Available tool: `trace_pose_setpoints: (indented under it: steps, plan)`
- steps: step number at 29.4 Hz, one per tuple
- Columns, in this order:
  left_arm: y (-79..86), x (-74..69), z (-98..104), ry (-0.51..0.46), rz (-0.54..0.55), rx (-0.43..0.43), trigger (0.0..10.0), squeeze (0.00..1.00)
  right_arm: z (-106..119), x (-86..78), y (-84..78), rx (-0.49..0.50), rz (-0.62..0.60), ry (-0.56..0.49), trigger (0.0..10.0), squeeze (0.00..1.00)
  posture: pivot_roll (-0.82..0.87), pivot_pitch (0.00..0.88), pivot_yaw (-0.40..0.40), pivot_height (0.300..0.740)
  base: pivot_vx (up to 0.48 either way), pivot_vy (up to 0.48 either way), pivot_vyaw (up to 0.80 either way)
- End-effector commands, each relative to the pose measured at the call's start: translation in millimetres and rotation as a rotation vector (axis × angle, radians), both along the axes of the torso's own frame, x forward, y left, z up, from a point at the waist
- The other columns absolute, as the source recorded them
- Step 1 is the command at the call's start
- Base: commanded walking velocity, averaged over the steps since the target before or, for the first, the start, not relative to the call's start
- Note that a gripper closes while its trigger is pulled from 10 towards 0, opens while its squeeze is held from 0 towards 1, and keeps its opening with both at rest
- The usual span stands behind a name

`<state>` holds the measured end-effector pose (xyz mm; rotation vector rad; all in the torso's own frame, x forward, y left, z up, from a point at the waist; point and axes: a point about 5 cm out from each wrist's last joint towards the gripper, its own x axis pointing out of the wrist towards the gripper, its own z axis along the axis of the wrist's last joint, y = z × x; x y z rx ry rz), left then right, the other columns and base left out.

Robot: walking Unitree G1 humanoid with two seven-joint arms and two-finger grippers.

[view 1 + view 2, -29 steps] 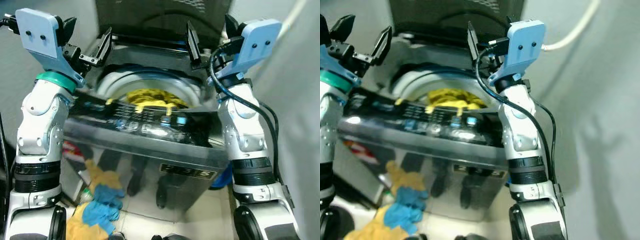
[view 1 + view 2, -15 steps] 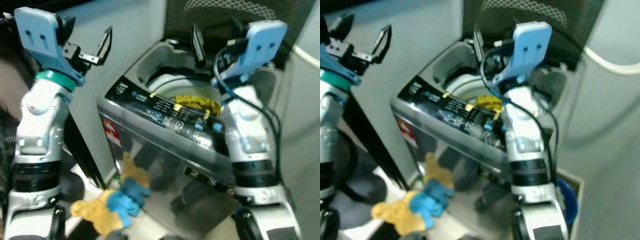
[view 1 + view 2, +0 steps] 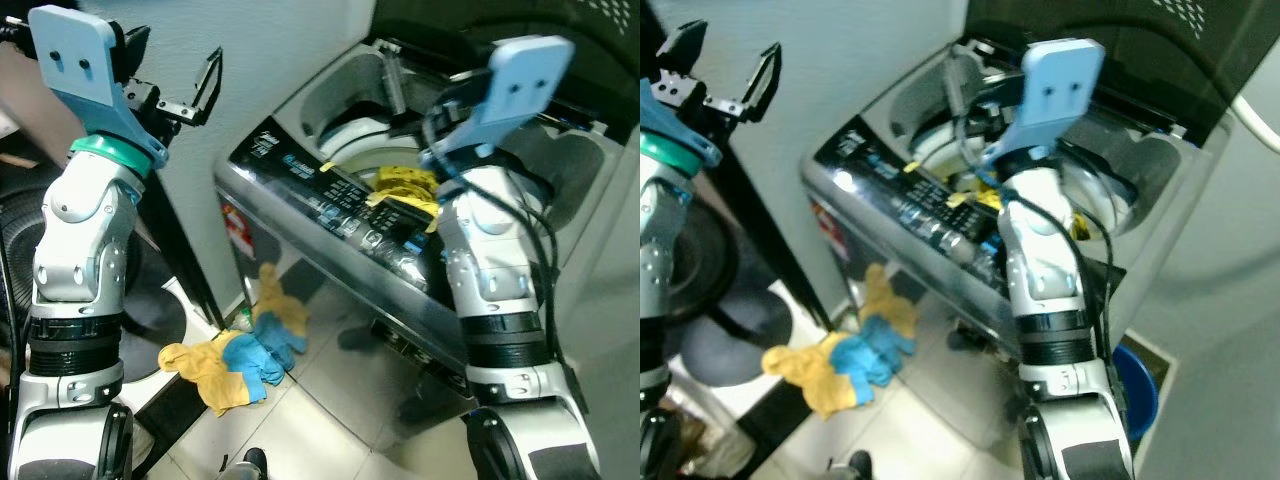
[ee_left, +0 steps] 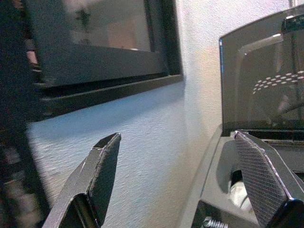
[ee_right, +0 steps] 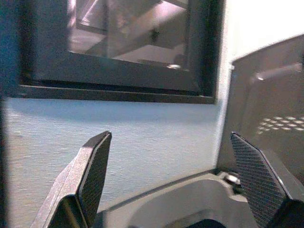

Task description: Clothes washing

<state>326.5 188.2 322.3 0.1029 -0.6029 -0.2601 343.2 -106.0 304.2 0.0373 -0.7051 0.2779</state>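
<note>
On the floor below me, a heap of yellow and blue clothes (image 3: pixel 238 350) lies just beside the washing machine (image 3: pixel 330 250) | my left gripper (image 3: pixel 180 95) raised near the wall, fingers apart, holding nothing | my right gripper (image 5: pixel 171 185) over the open tub, fingers apart, holding nothing | yellow laundry (image 3: pixel 405 185) lies inside the tub.

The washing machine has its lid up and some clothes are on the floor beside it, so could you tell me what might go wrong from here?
1. The yellow and blue clothes lie on the floor against the washing machine; the robot might step on them or leave them unwashed.
2. Yellow laundry lies inside the drum; it could tangle when the drum turns.
3. The right gripper is open, close above the machine's top, and could knock it.
</note>
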Motion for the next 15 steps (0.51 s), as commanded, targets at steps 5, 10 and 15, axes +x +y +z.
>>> trace_pose_setpoints:
  steps: [5,10,15]
  plan:
    - [3.1,0.8,-3.0,0.010,0.017,0.009,10.0,0.00,2.6,-2.5,-2.4,0.018,0.006,-0.018,10.0,0.00,0.10,0.017,0.010,0.740,0.000,0.000,0.00]
    - [2.4,1.1,-2.3,0.015,0.008,-0.011,10.0,0.00,2.3,-2.7,-1.8,0.014,0.006,-0.018,10.0,0.00,0.10,0.019,0.012,0.740,0.000,0.000,0.00]
    - [2.5,2.6,-1.9,0.019,0.022,0.002,10.0,0.00,2.2,-2.9,-1.3,0.011,0.008,-0.019,10.0,0.00,0.10,0.019,0.013,0.740,0.000,0.000,0.00]
